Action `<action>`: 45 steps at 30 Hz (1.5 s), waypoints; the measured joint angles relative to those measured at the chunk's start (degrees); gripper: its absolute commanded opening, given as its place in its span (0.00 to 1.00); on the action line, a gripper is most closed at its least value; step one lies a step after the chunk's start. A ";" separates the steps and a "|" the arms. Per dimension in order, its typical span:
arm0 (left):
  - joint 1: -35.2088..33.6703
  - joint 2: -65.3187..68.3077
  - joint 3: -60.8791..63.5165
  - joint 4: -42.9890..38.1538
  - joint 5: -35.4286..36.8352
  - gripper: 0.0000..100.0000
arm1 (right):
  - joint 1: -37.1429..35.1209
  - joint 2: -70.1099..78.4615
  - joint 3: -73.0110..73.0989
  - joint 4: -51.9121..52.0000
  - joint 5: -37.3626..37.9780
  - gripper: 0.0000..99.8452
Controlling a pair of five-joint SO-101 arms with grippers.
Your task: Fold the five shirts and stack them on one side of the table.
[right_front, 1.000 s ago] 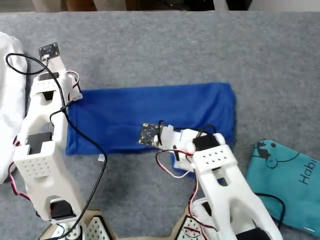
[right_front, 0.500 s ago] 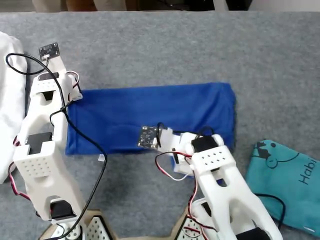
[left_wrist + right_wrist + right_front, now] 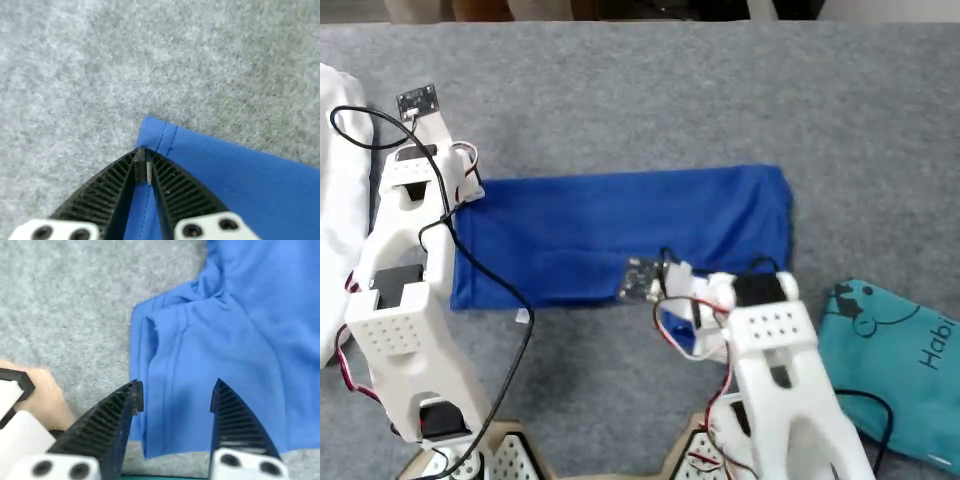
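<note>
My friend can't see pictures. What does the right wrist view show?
The right arm's jaws stand open over a bunched, folded-over edge of the blue shirt. The shirt lies on the grey table, which shows bare beside it.

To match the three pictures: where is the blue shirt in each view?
High view: blue shirt lies mid-table, a long strip.
Left wrist view: its corner sits in the shut left claw.
Right wrist view: it lies under the open right claw.
Shared landmark: the grey table cover.
</note>
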 measured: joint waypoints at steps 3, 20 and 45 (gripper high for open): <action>0.00 0.00 0.00 0.00 0.00 0.02 | 0.00 -2.55 4.75 -1.23 0.35 0.23; 0.00 0.00 0.00 0.00 0.00 0.02 | 0.09 8.53 7.38 -11.52 0.35 0.23; 0.00 0.00 0.00 0.00 0.00 0.02 | 2.99 16.97 -2.02 -11.60 -0.26 0.01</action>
